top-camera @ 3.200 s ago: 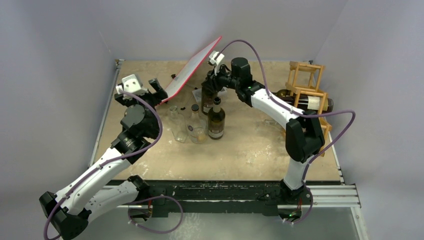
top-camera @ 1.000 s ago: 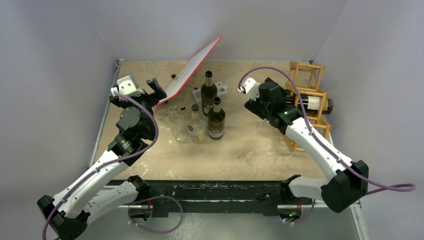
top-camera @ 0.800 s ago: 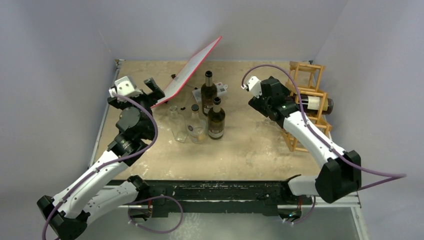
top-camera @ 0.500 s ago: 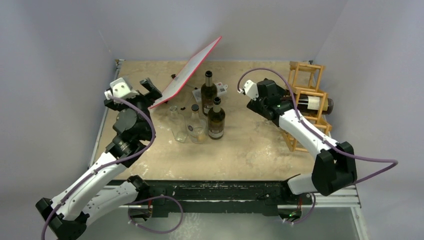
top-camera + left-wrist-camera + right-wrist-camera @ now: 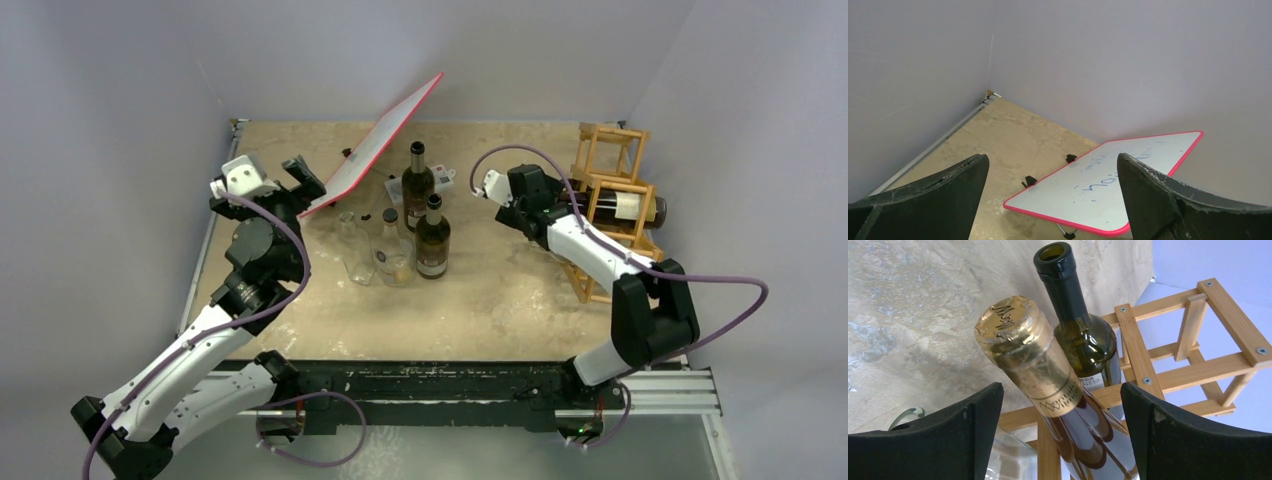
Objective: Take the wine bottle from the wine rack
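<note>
The wine rack (image 5: 612, 185) of light wooden bars stands at the table's right edge; it also shows in the right wrist view (image 5: 1193, 367). Two bottles lie in it, necks pointing left. One has a gold-foil neck (image 5: 1028, 355). The other is dark green with an open mouth (image 5: 1083, 335). The top view shows a dark bottle with a white label (image 5: 625, 204). My right gripper (image 5: 1062, 387) (image 5: 552, 205) is open. Its jaws stand either side of the gold-foil neck without touching it. My left gripper (image 5: 1052, 160) (image 5: 298, 183) is open and empty at the far left.
A red-edged whiteboard (image 5: 385, 140) (image 5: 1118, 185) leans at the back, just ahead of the left gripper. Three bottles (image 5: 433, 238) and a clear glass (image 5: 352, 250) stand mid-table. A clear glass object (image 5: 998, 455) lies under the rack's near side. Walls close in on three sides.
My right arm has swung from the standing bottles at mid-table over to the rack and now faces the bottle necks. My left gripper has shifted slightly left.
</note>
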Tool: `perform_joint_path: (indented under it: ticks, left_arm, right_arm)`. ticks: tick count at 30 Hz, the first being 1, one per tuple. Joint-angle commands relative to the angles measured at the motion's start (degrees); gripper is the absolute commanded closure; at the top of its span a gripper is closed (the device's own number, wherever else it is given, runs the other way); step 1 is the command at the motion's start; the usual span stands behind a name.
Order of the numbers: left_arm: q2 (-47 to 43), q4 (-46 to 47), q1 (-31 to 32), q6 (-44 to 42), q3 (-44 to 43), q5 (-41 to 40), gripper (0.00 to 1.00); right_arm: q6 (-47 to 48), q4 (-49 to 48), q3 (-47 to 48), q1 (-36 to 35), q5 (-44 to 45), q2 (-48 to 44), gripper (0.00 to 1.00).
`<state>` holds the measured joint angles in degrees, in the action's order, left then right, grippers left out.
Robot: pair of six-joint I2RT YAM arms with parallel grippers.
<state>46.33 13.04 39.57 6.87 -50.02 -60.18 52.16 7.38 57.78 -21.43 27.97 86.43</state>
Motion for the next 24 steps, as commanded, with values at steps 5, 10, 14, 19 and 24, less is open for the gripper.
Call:
perform_joint_path:
  ticks: [5, 10, 14, 19, 24]
  left_arm:
    - [0.4, 2.0, 0.2, -0.4, -0.3, 1.5, 0.00]
    - [0.9, 2.0, 0.2, -0.4, -0.3, 1.8, 0.00]
    - [1.3, 2.0, 0.2, -0.4, -0.3, 1.7, 0.00]
    - [1.8, 2.1, 0.2, -0.5, -0.2, 1.8, 0.00]
    - [2.1, 2.2, 0.2, -0.8, -0.2, 2.0, 0.01]
  right_arm:
    - [2.6, -1.5, 2.0, 2.5, 2.3, 3.0, 0.23]
    - [3.2, -4.0, 0.7, 2.9, 2.4, 2.7, 0.30]
    - [4.4, -6.2, -0.7, 3.2, 3.1, 3.0, 0.30]
    - [5.7, -9.5, -1.9, 3.4, 3.8, 3.1, 0.38]
    - [7.1, -11.7, -3.0, 3.4, 4.0, 3.3, 0.49]
